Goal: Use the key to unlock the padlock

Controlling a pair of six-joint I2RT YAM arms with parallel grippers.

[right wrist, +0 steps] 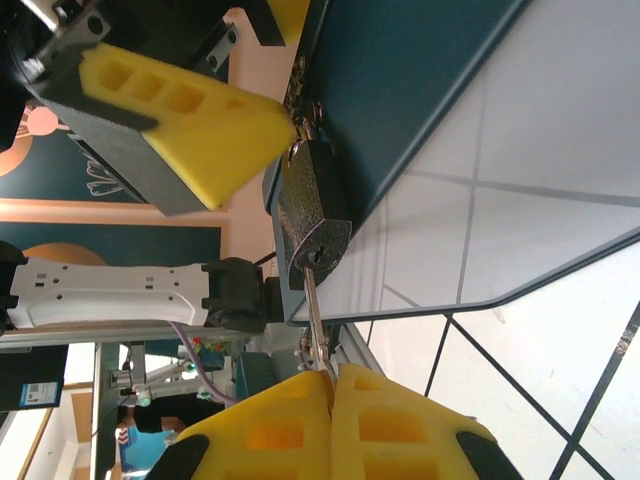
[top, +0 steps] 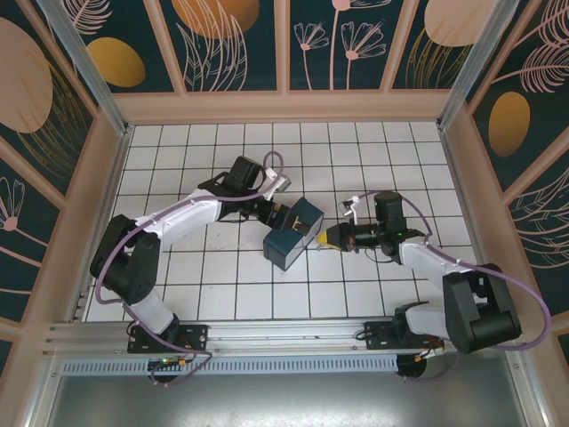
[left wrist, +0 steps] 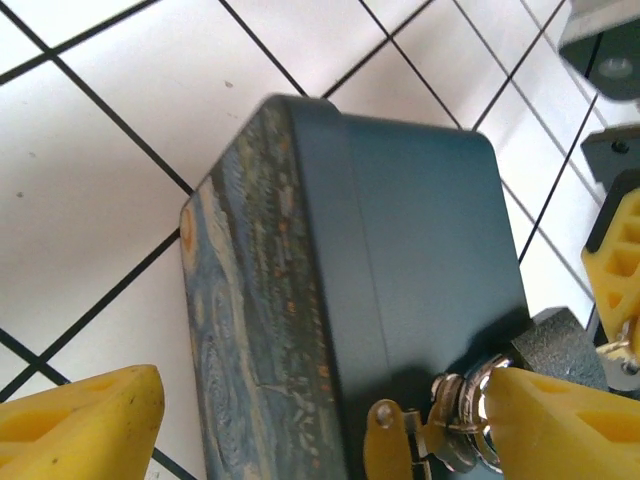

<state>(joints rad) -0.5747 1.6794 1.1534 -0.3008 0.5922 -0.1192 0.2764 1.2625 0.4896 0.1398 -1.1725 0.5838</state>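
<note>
the padlock (right wrist: 312,210) hangs from a brass hasp (left wrist: 385,428) on the end wall of a dark blue box (left wrist: 420,260) with a swirl-painted lid; its thin silvery shackle (left wrist: 468,398) passes through the hasp, and its dark, grainy body sticks out past the box's corner, above the white tiled table (left wrist: 90,200); the shackle looks closed.

the right gripper (right wrist: 332,375) has its yellow fingers pressed together on the bow of the key (right wrist: 314,315); the slim blade runs straight up from the fingertips and its tip sits in the keyhole at the bottom of the padlock; how deep it goes i cannot tell.

the left gripper (left wrist: 320,400) is spread wide and straddles the same end of the box; one yellow finger (left wrist: 560,425) lies against the shackle and hasp, right over the padlock; the other finger (left wrist: 85,425) is just beside the painted lid, with a sliver of table showing between them; it pinches nothing.

from above, the box (top: 292,236) lies near the middle of the table, between the two grippers, which meet it from opposite sides; the left gripper's finger crowds the top of the padlock, while the keyhole end is open to the key; the left arm (right wrist: 110,290) and its purple cable (top: 116,267) stretch to the left of the box; painted wall panels (top: 240,36) close in the table.
</note>
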